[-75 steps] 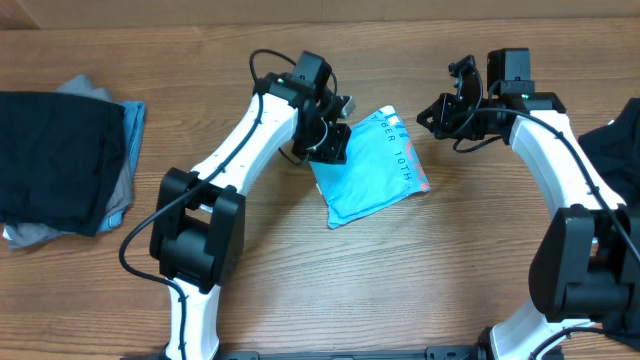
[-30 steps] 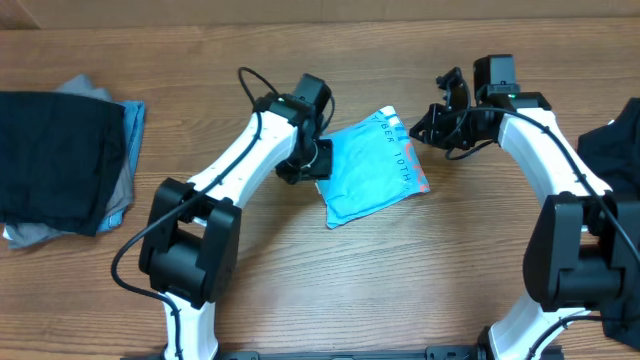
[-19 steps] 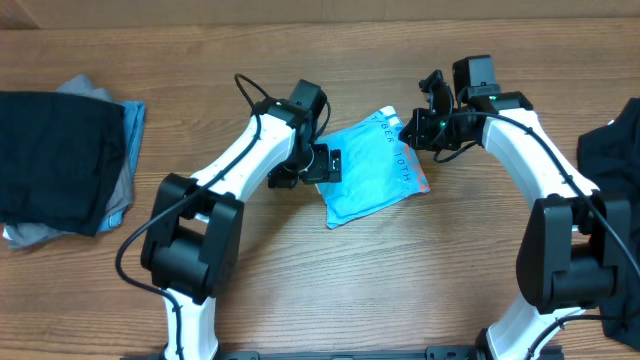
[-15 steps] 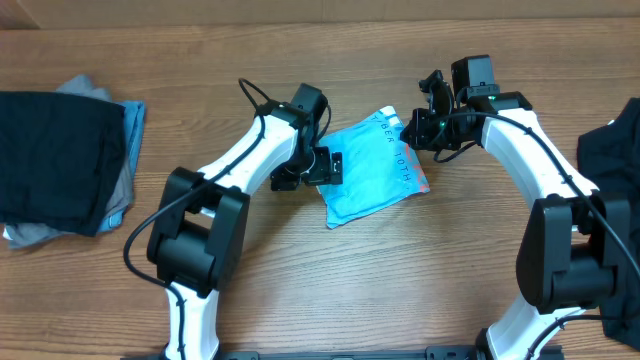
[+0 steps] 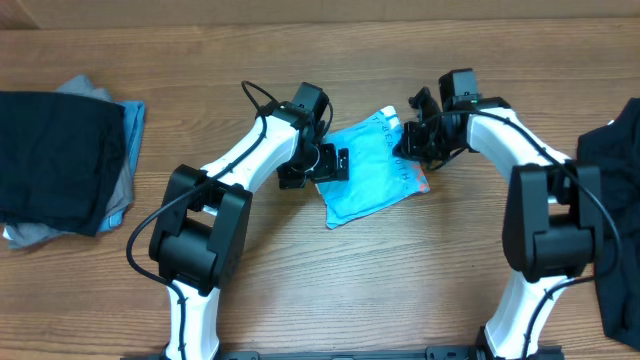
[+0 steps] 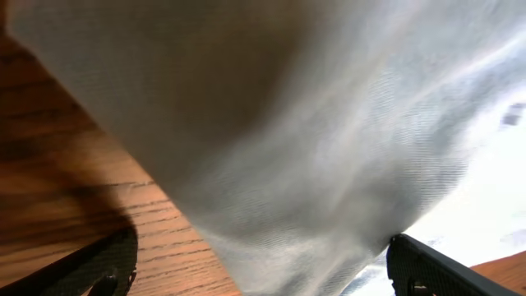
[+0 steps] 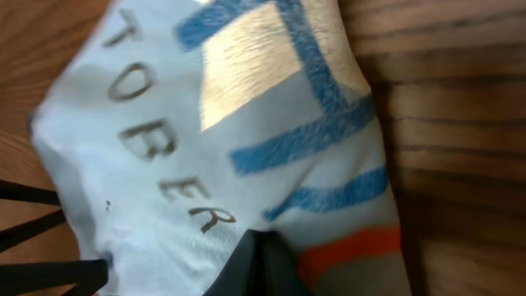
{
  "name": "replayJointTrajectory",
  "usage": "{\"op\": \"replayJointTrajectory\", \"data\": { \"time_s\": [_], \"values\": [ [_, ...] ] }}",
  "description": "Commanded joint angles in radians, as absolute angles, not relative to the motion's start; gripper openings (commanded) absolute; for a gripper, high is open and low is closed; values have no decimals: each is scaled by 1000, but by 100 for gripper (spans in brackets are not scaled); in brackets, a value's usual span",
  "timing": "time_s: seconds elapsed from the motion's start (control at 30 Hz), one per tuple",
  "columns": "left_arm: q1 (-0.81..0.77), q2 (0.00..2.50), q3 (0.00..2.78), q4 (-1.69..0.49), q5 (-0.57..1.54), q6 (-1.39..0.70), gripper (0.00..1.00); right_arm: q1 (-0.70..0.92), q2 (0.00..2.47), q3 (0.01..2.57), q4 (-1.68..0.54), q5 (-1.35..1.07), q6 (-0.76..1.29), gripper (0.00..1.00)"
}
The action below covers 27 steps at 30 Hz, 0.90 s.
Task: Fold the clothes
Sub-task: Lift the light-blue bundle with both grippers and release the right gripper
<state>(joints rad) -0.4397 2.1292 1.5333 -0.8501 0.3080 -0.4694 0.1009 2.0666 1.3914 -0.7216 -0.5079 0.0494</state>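
Wood grain runs under everything on this surface (image 5: pixel 300 280), with brown board behind. Starting at the tips: the left fingers (image 6: pixel 444 267) stand wide apart and low, straddling the near edge of the blue T-shirt (image 5: pixel 365 175), with pale cloth bulging between them but nothing gripped. The right fingers (image 7: pixel 259 263) are pressed together, their tip on the shirt's white lettered band with its blue and orange print; whether a bit of cloth is nipped there I cannot tell. The shirt itself lies mid-surface as a small folded packet, skewed, with the left arm (image 5: pixel 250 150) at its left edge and the right arm (image 5: pixel 500 125) at its upper right corner. That piece looks as good as folded to me, perhaps wanting only a squaring-up or a move to the stack (image 5: pixel 60 165) of black, grey and blue clothes lying far left. A dark garment (image 5: pixel 612 150) bunched at the right edge seems yet to be done. Both arms bow up from their bases near the front edge and curl inward, wrists bent down toward the shirt.
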Motion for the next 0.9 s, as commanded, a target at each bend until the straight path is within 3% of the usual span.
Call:
{"op": "replayJointTrajectory", "data": {
  "time_s": [0.0,0.53,0.7,0.87],
  "values": [
    [-460,2221,1512,-825,334,-471,100,124,2107,1393,-720,-532,28,4],
    [-471,2388,1512,-731,402,-478,100,132,2110,1393,-715,-532,28,4],
    [-480,2388,1512,-635,474,-479,84,132,2110,1393,-715,-532,28,4],
    [-498,2388,1512,-616,463,-479,83,132,2110,1393,-716,-532,28,4]
  ]
}}
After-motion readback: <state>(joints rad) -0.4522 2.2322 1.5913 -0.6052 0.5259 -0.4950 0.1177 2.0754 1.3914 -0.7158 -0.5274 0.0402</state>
